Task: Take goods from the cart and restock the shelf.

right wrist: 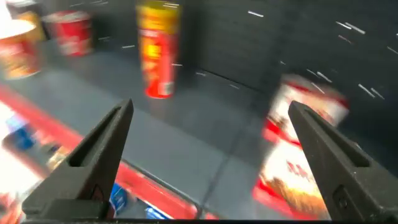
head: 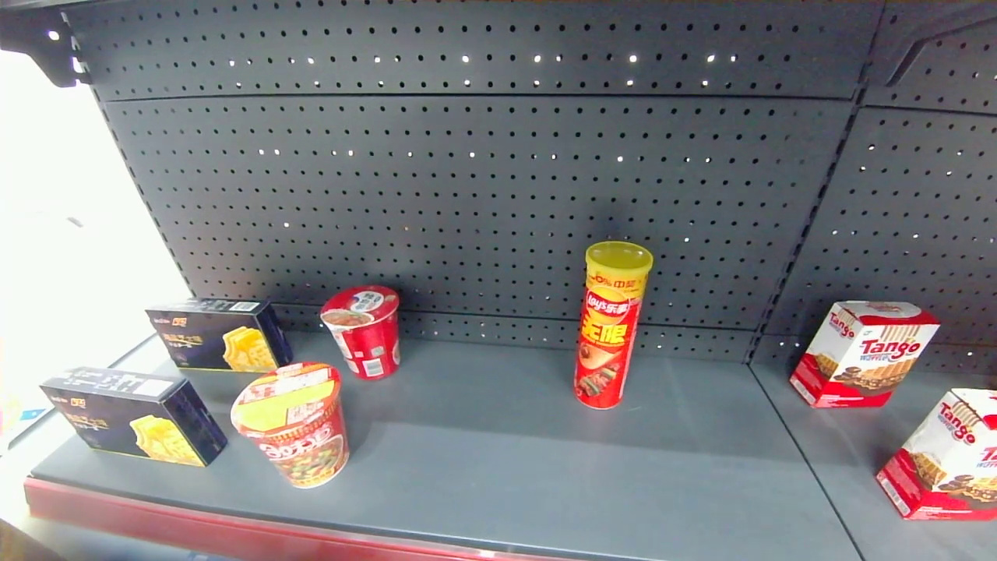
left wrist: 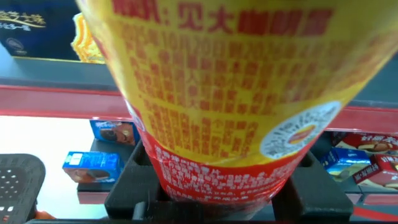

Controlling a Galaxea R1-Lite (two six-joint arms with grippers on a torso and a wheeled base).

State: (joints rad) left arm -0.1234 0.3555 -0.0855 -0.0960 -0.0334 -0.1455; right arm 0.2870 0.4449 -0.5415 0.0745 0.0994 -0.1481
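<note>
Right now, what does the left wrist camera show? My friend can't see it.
A yellow and red chips can, close, held in the left gripper. Behind it is the red edge of the shelf, with a dark box on top and blue boxes lower down.

The head camera looks forward and down, close on the shelf (head: 498,460), with the pegboard (head: 467,195) at 12 o'clock and the chips can (head: 611,327) near centre. The left wrist camera sits tight against the held chips can (left wrist: 230,99), facing the shelf's red lip (left wrist: 56,102). The right wrist camera looks between the right gripper's (right wrist: 209,104) spread fingers at the shelf's chips can (right wrist: 157,50) and at a wafer box (right wrist: 298,149), which the head camera sees at 3 o'clock.
</note>
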